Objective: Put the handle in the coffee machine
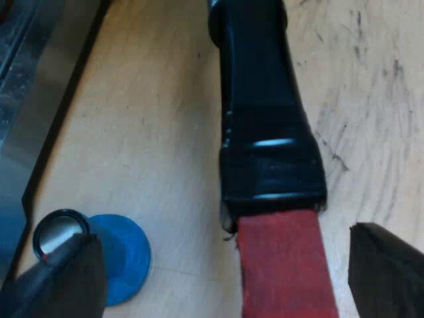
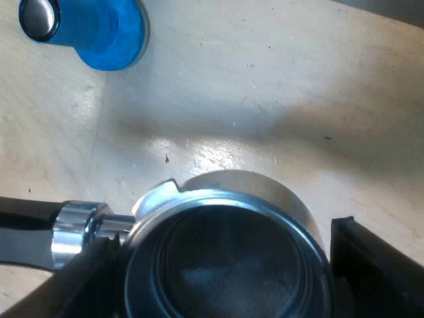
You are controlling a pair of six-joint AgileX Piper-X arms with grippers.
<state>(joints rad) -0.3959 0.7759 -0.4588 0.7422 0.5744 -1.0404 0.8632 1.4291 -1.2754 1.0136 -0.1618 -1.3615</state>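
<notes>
– Holder, metal, round basket, dark handle ending in red (image 1: 265,132): left wrist view, entry one. Location?
– Over the pale wooden table (image 1: 152,119), not in the machine. Its red end lies between the two black fingers (image 1: 59,278) of the left gripper (image 1: 224,233), which stand apart with a gap on each side. Near it is one blue flared tamper with a shiny metal face (image 1: 116,255), close to the brushed-metal side of the espresso machine (image 1: 20,99).
– Right wrist view?
– Same holder (image 2: 225,265), basket end. The interior is dark and its contents cannot be told. Right gripper (image 2: 222,233): both fingers sit against the basket's rim, clamped on it as far as I can judge. The tamper (image 2: 99,30) stands farther off on the table (image 2: 265,79), well apart from the basket.
– Hazards?
– Judged: if the left fingers close off-centre on the red end while the right gripper holds the basket, the two arms may twist the holder against each other and it may slip. A tilted basket would let its side lugs miss the machine's front. A swing of the handle could knock the tamper over.
– Count?
– Holder, one. Tamper, one. Machine, one, side only. Grippers, two; fingers, two each. Table, one.
</notes>
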